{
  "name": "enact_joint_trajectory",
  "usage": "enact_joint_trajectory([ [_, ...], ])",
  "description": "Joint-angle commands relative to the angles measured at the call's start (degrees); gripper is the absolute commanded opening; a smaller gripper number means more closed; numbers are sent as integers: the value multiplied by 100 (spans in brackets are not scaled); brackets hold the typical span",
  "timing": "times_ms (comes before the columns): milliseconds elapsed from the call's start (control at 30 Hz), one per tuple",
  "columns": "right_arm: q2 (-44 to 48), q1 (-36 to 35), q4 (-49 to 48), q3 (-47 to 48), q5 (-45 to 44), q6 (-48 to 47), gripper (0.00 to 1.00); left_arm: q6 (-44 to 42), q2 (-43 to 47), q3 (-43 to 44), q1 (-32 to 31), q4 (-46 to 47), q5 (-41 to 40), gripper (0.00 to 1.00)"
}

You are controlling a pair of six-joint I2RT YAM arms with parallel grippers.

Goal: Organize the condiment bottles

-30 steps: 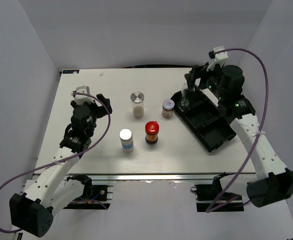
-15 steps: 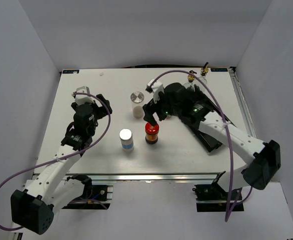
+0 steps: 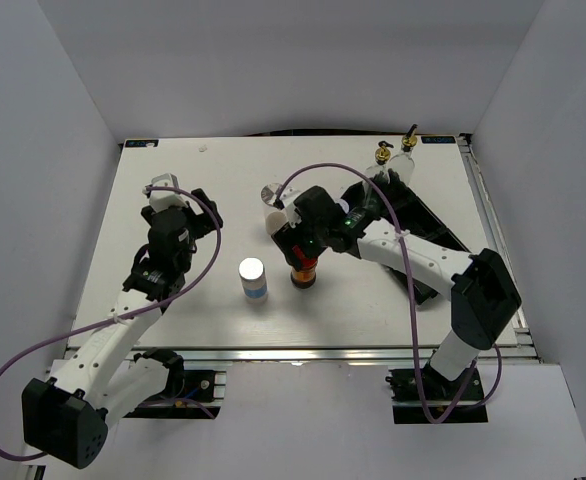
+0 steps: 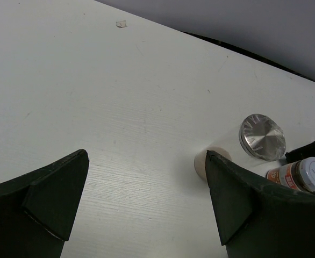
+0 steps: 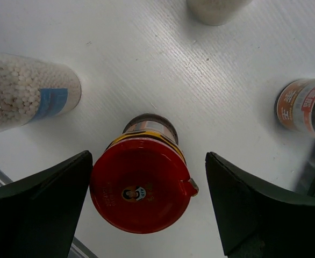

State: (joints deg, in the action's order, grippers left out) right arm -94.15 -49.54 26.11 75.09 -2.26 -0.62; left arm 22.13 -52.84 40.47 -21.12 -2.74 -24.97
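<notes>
A red-lidded dark jar (image 5: 141, 185) stands mid-table, also seen in the top view (image 3: 304, 272). My right gripper (image 5: 147, 157) is open with a finger on each side of its lid; in the top view the right gripper (image 3: 298, 248) hangs over the jar. A blue-labelled bottle (image 3: 252, 278) stands to the jar's left and shows in the right wrist view (image 5: 31, 91). A silver-lidded jar (image 4: 262, 137) and an orange-labelled jar (image 4: 302, 174) stand behind. Two tall glass bottles (image 3: 385, 156) with gold pourers stand at the back. My left gripper (image 4: 147, 199) is open and empty.
A black compartment tray (image 3: 438, 230) lies at the right, partly under my right arm. The table's front edge (image 3: 303, 345) runs just below the blue-labelled bottle. My left arm (image 3: 163, 245) hovers over the left of the table.
My right arm has swung left from the tray to the red-lidded jar and now straddles its lid. The left arm has hardly moved.
</notes>
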Motion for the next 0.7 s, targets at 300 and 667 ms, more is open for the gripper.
enact_joint_trajectory([
  [300, 334, -152, 255, -82, -784, 493, 7, -16, -7, -118, -14, 72, -245, 98],
  [667, 2136, 653, 193, -662, -2235, 1038, 0, -16, 81, -294, -6, 142, -368, 98],
])
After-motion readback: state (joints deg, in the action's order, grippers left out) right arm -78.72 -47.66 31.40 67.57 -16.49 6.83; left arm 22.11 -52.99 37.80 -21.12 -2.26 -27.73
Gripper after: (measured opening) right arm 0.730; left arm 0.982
